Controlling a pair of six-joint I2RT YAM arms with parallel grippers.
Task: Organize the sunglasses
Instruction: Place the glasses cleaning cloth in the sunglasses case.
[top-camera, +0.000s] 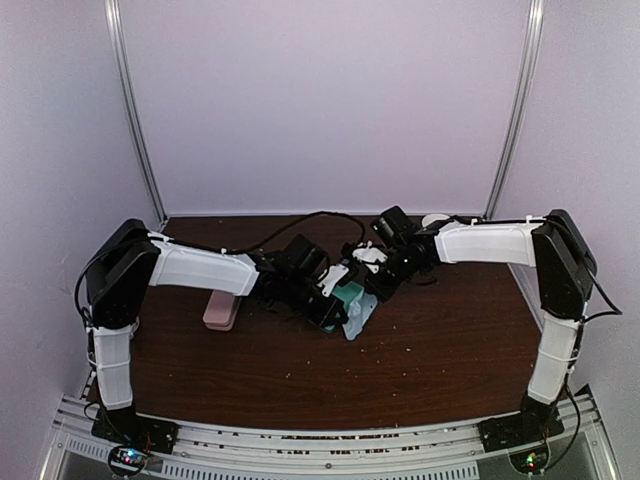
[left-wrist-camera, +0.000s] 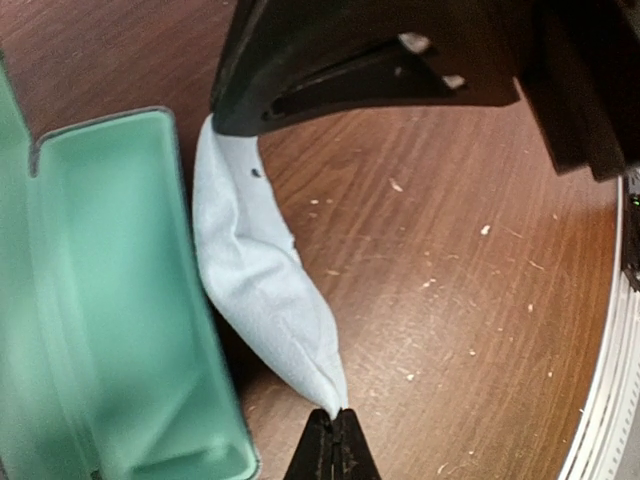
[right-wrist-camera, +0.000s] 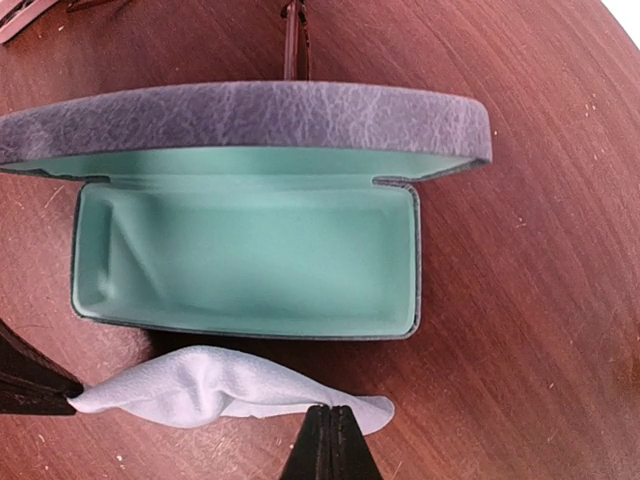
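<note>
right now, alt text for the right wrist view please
An open case with a teal lining lies empty on the wood table. In front of it a light-blue cloth is held at both ends: the right gripper shut on one corner, the left gripper on the other.

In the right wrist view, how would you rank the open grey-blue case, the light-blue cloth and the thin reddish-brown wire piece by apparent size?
1. Open grey-blue oblong case with teal lining: largest.
2. Crumpled light-blue cloth: clearly smaller.
3. Thin reddish-brown wire piece: smallest as seen, though the lid hides part of it.
</note>
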